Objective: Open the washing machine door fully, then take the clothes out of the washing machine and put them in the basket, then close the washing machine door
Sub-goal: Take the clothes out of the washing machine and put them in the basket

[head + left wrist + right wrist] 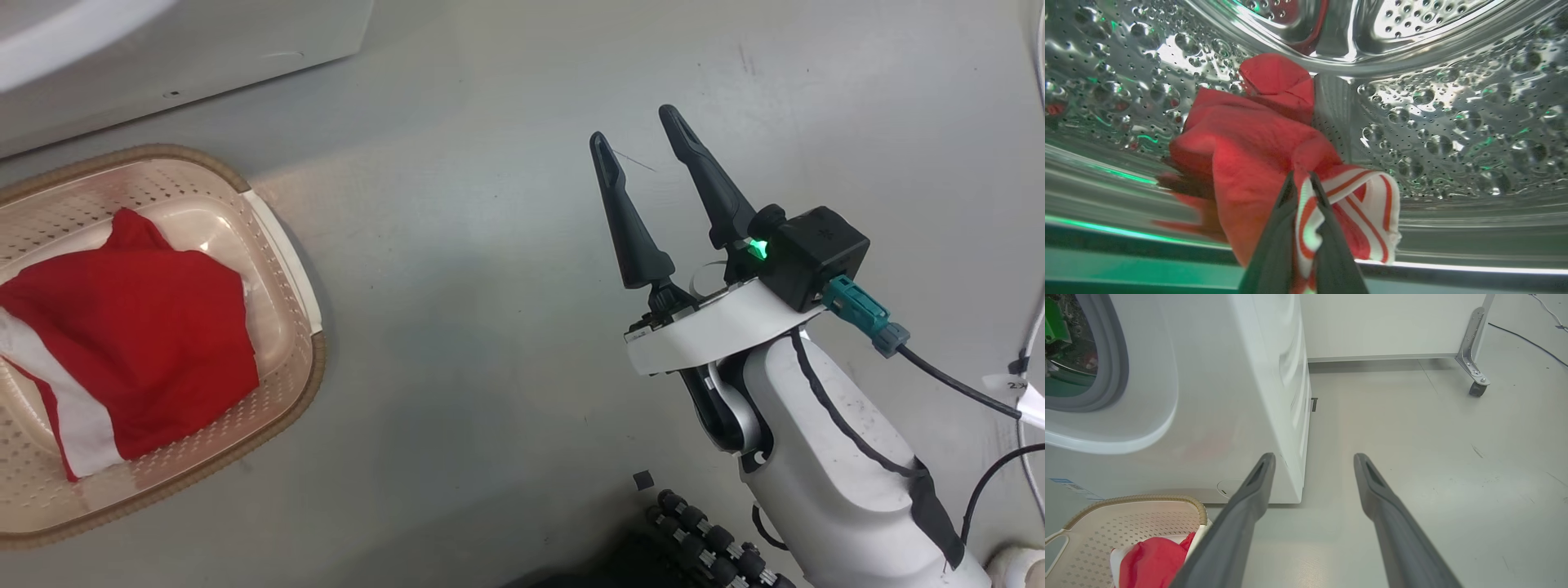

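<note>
Inside the steel drum (1453, 114) of the washing machine (1229, 416), my left gripper (1302, 179) is shut on the white-striped trim of a red garment (1249, 151), one of the clothes. Another red and white garment (131, 327) lies in the cream basket (282, 245) on the floor at the left of the head view; the same basket (1126, 526) shows in the right wrist view. My right gripper (637, 135) hovers open over the grey floor with nothing between its fingers, well to the right of the basket. The washing machine door is out of view.
The washer's white front (163, 57) stands just behind the basket. A white panel on a caster wheel (1476, 388) stands behind the machine. Cables (980, 392) trail along the floor at the right, and the robot's dark base (702, 539) is at the bottom.
</note>
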Motion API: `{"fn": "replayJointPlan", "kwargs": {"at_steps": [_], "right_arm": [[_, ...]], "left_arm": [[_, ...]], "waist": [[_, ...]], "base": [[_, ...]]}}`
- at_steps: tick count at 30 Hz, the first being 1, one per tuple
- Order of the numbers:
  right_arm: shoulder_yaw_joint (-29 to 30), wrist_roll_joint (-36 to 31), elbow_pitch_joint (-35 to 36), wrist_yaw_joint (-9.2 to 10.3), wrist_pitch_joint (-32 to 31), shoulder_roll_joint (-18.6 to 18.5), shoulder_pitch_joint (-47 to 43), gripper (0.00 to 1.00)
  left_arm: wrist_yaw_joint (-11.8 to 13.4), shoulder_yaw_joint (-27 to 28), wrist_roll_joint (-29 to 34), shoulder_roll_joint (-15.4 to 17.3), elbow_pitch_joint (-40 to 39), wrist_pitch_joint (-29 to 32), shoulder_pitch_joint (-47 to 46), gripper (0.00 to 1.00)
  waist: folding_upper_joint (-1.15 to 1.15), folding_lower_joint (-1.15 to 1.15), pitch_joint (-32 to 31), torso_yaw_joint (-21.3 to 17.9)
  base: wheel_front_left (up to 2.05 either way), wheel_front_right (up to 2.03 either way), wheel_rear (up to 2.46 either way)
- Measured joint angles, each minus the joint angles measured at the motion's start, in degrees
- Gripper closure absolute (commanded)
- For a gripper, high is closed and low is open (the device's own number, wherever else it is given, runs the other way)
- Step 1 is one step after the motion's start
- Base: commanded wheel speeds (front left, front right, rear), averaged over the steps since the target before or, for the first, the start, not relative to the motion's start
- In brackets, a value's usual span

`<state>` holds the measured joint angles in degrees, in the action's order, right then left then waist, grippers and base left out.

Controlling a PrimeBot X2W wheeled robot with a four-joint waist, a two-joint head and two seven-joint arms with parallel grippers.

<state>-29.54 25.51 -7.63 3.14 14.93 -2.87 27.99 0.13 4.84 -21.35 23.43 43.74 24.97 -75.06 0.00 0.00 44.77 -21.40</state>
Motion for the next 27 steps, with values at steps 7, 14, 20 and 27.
{"fn": "replayJointPlan", "kwargs": {"at_steps": [7,14,20,27], "right_arm": [[0.80,-1.14,-1.40,-0.01,0.00,0.00,0.00,0.00],[1.01,-2.35,-3.42,-0.19,0.00,-0.07,-0.27,0.00],[1.52,-3.47,-4.63,-0.69,0.00,-0.14,-0.46,0.00],[2.37,-3.99,-6.22,-1.01,0.00,-0.32,-3.30,0.00]], "left_arm": [[-1.92,-0.04,-1.37,-3.28,-0.38,-6.98,3.21,1.00],[-3.52,-1.62,-0.55,-5.52,-0.79,-14.84,8.84,1.00],[-3.96,-2.96,0.29,-6.98,-2.15,-21.42,12.61,1.00],[-4.03,-3.79,1.54,-9.95,-4.46,-30.18,19.56,1.00]], "waist": [[0.00,0.00,-1.85,1.88],[0.00,0.00,-4.67,3.92],[0.00,0.00,-7.51,5.78],[0.00,0.00,-12.19,8.20]], "base": [[0.00,0.00,0.00],[0.00,0.00,0.00],[0.00,0.00,0.00],[0.00,0.00,0.00]]}}
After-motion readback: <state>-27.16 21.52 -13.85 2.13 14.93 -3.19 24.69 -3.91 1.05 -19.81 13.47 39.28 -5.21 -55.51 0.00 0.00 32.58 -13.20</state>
